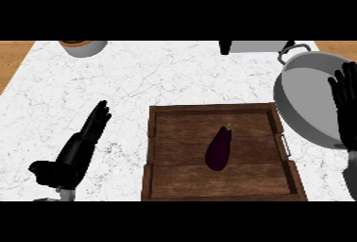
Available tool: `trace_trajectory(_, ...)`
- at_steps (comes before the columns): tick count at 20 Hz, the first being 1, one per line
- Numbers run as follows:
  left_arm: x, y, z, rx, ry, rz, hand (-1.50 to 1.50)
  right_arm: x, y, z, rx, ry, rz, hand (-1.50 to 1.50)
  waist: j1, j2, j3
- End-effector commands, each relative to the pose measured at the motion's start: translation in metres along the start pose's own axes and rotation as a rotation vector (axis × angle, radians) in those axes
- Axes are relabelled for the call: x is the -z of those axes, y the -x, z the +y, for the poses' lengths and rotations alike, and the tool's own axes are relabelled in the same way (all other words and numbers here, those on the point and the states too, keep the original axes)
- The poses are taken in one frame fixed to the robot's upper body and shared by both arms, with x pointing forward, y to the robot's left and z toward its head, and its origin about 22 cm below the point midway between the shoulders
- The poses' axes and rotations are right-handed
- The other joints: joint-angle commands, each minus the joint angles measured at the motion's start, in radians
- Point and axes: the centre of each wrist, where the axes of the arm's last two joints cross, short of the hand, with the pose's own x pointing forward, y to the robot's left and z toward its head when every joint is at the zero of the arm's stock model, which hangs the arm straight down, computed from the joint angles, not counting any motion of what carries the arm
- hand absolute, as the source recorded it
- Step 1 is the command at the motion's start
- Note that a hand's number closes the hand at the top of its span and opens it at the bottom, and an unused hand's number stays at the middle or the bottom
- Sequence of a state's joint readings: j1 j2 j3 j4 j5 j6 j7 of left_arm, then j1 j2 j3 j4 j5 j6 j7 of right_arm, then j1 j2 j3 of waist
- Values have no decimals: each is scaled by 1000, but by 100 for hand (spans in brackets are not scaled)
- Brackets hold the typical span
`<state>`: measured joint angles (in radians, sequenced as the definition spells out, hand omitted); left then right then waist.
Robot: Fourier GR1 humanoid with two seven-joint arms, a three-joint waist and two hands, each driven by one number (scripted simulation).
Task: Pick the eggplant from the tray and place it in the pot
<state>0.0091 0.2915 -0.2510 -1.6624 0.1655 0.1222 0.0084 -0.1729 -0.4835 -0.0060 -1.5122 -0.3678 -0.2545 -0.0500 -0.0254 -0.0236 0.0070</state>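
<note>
- Nearest you, at the lower left, your left hand [77,151] lies over the white marble counter [174,80], fingers straight and close together, pointing away from you — it holds nothing and sits well apart from the tray.
- Low in the middle sits the wooden tray [157,156], a dark box with raised walls and a small metal handle on its right side. Inside it lies one thing only: the eggplant [219,149], dark purple, lengthwise, stem end pointing away from you and tilted slightly right, roughly at the tray's centre and touching none of the walls.
- At the right edge, your right hand [345,104] stands with fingers straight and slightly spread, empty, in front of the pot's bowl, not yet near the eggplant.
- The step in hand appears to be the reach. Since the right hand is nearer both eggplant and pot, bring it leftward and down over the tray's right wall, clear of the handle, and close across the eggplant's thick middle — not the narrow stem end, where it may slip or roll.
- Farther off, just right of the tray, the grey metal pot [293,90] looks tilted toward you; its inside appears empty.
- Farthest, along the counter's back edge, stand a small grey bowl with an orange rim [83,47] at the left and a grey block beside a dark upright object [225,46] near the pot's handle; what they hold, you cannot tell.
</note>
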Motion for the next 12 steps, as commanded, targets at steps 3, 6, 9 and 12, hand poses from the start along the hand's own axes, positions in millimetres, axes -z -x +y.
trace_trajectory(3, 15, -34, 30, 18, -153, -63, 0, 13, 17, 2, -62, -24, 16, 150, 41, 26, -6)
trace_trajectory(6, 40, -63, 56, 10, -310, -103, 0, 34, 18, 4, -153, -82, 50, 150, 64, 37, -5)
trace_trajectory(9, 48, -55, 56, -48, -294, -26, 0, 1, 43, 3, -518, -36, 79, -150, 30, 30, -8)
trace_trajectory(12, 40, -42, 51, -31, -302, -4, 0, -7, 77, 30, -411, -65, -19, -150, 31, 25, -7)
